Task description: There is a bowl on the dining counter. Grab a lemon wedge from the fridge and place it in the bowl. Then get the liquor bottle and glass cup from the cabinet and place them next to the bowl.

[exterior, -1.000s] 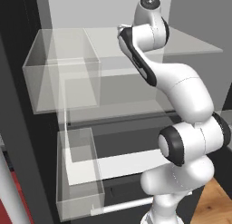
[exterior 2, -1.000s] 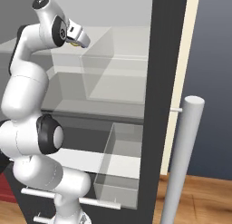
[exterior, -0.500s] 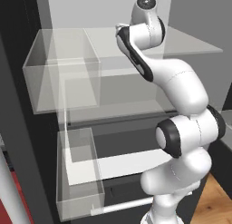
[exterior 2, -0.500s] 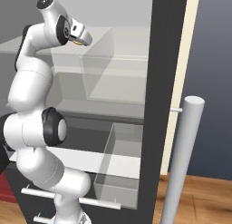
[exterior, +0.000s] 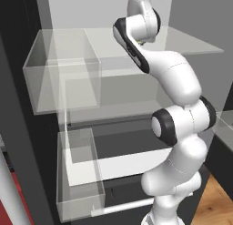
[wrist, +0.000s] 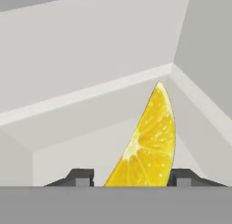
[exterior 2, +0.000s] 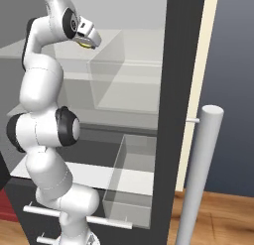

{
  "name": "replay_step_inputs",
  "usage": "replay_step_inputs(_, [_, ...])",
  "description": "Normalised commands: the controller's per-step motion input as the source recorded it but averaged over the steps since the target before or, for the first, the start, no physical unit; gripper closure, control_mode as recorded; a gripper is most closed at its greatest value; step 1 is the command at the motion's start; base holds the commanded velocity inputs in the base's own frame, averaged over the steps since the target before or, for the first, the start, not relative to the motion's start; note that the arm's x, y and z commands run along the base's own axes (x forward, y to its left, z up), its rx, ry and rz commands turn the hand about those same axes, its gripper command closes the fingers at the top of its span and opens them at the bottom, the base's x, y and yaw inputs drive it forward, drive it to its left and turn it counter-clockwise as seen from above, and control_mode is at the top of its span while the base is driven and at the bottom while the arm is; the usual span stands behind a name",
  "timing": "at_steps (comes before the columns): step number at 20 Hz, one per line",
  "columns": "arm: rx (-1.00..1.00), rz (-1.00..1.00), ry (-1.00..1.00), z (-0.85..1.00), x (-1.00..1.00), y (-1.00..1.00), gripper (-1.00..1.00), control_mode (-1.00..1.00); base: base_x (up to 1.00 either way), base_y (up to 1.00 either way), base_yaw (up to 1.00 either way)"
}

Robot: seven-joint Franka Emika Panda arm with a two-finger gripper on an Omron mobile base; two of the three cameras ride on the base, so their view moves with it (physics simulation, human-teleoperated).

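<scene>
L base: arm reaches up into the open fridge (exterior: 27,142), wrist at the top shelf, above the clear bins (exterior: 63,83).
R base: gripper (exterior 2: 89,42) over that shelf, yellow speck at its tips.
Hand cam: lemon wedge (wrist: 147,146) stands between the fingertips (wrist: 81,177); jaws partly apart, pinching it.

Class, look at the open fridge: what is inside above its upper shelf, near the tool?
A lemon wedge sits between the tool tips above the pale upper shelf. Its lower edge is hidden.
</scene>
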Motion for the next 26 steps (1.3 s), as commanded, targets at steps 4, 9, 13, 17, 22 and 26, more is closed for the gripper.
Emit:
replay_step_inputs(4, [0.00,0.00,0.15,-0.50,0.51,0.04,1.00,-1.00,0.00,0.00,0.00])
replay_step_inputs(9, [0.00,0.01,-0.01,-0.15,-0.07,0.06,1.00,-1.00,0.00,0.00,0.00])
replay_step_inputs(13, [0.01,0.04,-0.13,-0.03,-0.71,0.07,1.00,-1.00,0.00,0.00,0.00])
replay_step_inputs(17, [0.01,0.05,-0.22,0.00,-1.00,0.02,1.00,-1.00,0.00,0.00,0.00])
replay_step_inputs(22, [0.02,0.06,-0.25,-0.06,-1.00,0.00,1.00,-1.00,0.00,0.00,0.00])
replay_step_inputs(26, [0.03,0.07,-0.25,-0.12,-1.00,0.00,1.00,-1.00,0.00,0.00,0.00])
